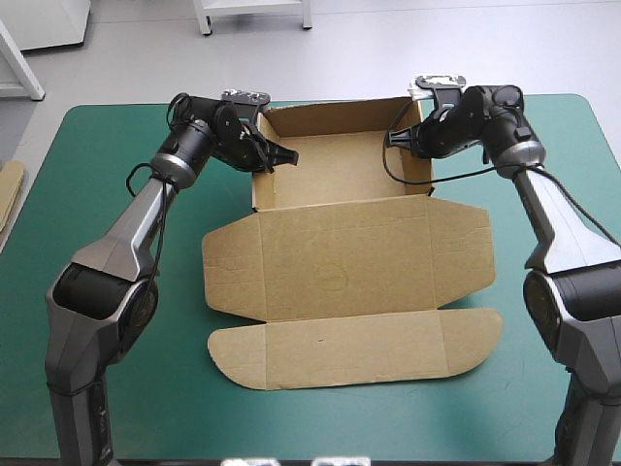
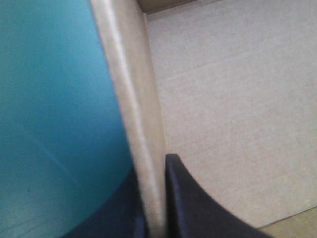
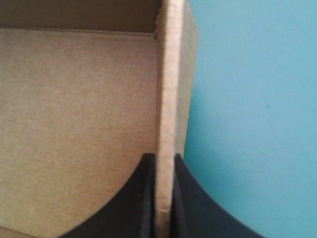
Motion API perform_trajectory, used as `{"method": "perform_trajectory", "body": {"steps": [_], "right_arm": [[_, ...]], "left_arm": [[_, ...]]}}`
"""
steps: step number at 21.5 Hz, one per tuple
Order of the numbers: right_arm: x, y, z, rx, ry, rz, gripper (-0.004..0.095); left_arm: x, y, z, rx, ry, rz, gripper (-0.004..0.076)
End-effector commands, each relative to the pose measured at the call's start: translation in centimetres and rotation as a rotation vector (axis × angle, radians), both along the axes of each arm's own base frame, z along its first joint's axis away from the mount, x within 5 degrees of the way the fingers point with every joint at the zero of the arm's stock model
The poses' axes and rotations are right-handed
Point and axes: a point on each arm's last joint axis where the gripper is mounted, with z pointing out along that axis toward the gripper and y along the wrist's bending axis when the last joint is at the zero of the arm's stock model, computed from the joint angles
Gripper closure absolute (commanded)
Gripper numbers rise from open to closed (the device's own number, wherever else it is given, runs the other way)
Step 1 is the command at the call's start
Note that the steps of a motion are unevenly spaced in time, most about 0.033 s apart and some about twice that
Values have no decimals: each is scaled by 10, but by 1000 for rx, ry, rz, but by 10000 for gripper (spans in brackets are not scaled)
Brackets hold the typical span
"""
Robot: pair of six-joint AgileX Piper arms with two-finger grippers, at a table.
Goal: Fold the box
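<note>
The brown box (image 1: 340, 173) stands as an open tray at the far middle of the table. Its lid (image 1: 349, 257) lies flat toward the front, ending in a rounded flap (image 1: 359, 347). My left gripper (image 1: 268, 152) is shut on the tray's left wall; in the left wrist view the wall's edge (image 2: 132, 99) runs up between the black fingers of the gripper (image 2: 151, 166), the box floor (image 2: 233, 114) beside it. My right gripper (image 1: 406, 138) is shut on the right wall; its own view shows that wall (image 3: 171, 74) pinched in the gripper (image 3: 164, 156), the floor (image 3: 74, 124) on the inner side.
The teal-green cover (image 1: 116, 204) lies bare on both sides of the box and shows outside each wall (image 2: 54, 99) (image 3: 252, 99). An edge of more brown board (image 1: 8, 189) shows at the table's left edge.
</note>
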Motion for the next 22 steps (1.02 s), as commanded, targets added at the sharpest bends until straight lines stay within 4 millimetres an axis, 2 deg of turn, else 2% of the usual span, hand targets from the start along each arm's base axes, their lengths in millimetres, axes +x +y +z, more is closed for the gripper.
{"method": "perform_trajectory", "body": {"steps": [1,12,15,19,20,22], "right_arm": [[-18,26,26,44,-27,57,919],[-3,29,-23,-57,143,41,917],[-1,29,-31,-65,161,42,917],[0,29,-30,-69,150,46,914],[0,29,-30,-74,151,46,901],[0,28,-30,-88,155,43,834]], "left_arm": [[-11,-13,47,-111,-132,-32,732],[8,-19,-9,-16,30,-30,732],[9,-20,-10,-20,22,-29,732],[10,-20,-10,-24,13,-28,724],[10,-20,-10,-24,11,-28,701],[9,-20,-10,-29,16,-31,608]]}}
